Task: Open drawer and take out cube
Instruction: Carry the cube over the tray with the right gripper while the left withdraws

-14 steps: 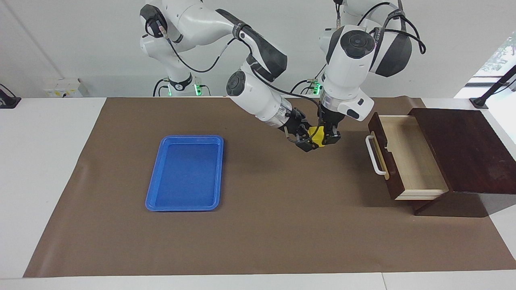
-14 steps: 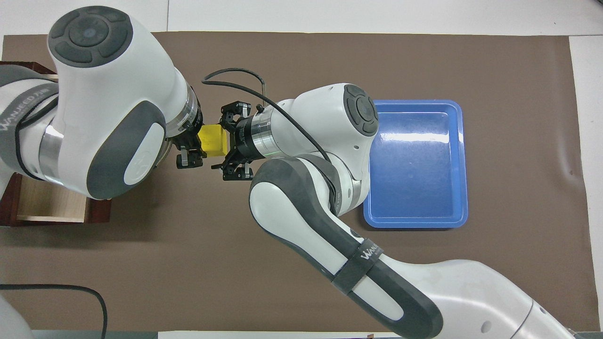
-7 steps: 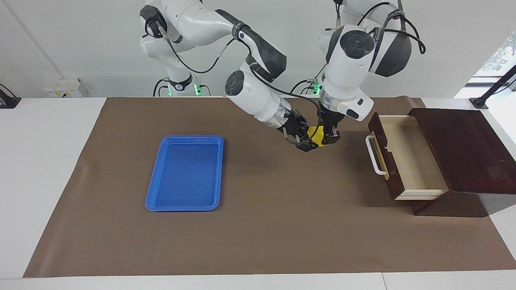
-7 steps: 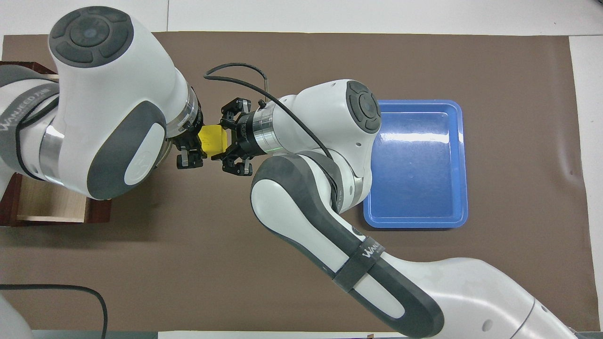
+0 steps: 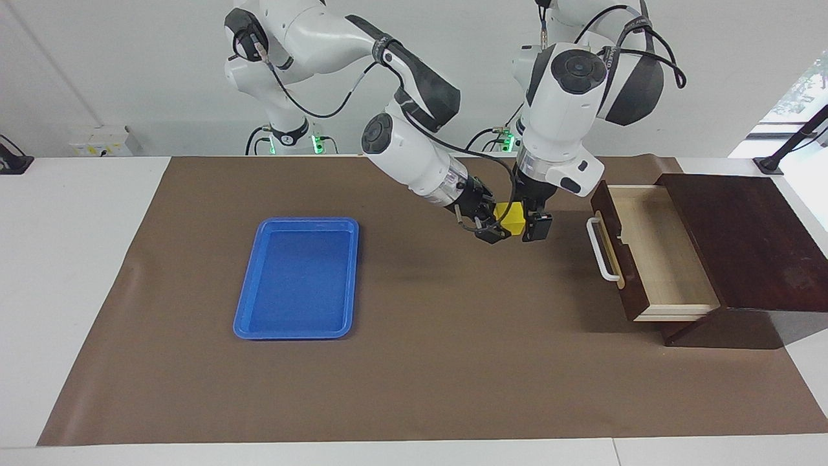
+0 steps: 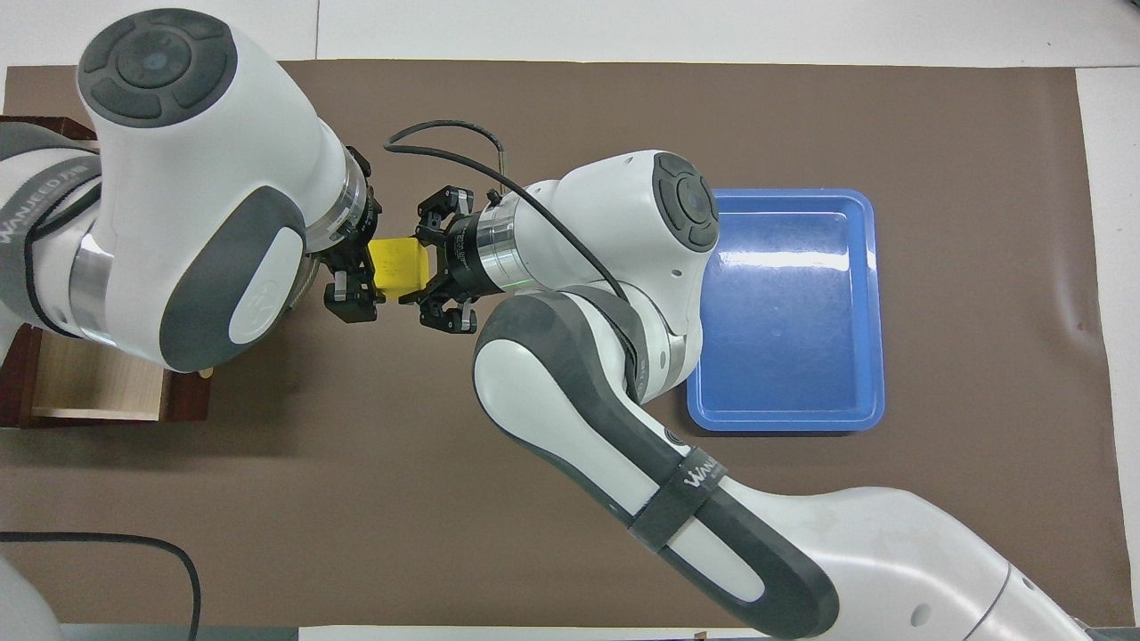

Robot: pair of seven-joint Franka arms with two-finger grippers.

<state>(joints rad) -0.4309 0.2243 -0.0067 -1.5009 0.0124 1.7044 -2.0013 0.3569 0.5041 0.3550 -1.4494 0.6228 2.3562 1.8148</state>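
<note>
The yellow cube (image 5: pixel 510 219) hangs in the air over the brown mat, between the blue tray and the drawer; it also shows in the overhead view (image 6: pixel 397 265). My right gripper (image 5: pixel 499 226) (image 6: pixel 408 270) reaches in slanting down from the tray's end and is shut on the cube. My left gripper (image 5: pixel 525 222) (image 6: pixel 358 267) points down at the cube's drawer end, its fingers (image 5: pixel 537 228) spread slightly off the cube. The drawer (image 5: pixel 653 252) (image 6: pixel 98 387) is pulled out of its dark wooden box (image 5: pixel 744 239). Its pale inside shows nothing in it, and its white handle (image 5: pixel 601 249) faces the cube.
A flat blue tray (image 5: pixel 297 278) (image 6: pixel 788 307) lies on the mat toward the right arm's end of the table, with nothing in it. The brown mat (image 5: pixel 453 362) covers most of the table. A black cable (image 6: pixel 107 543) lies by the left arm's base.
The right gripper closed in on the cube held by the left gripper and took hold of it. The left gripper's fingers have now spread away from the cube and its wrist shifted slightly toward the drawer.
</note>
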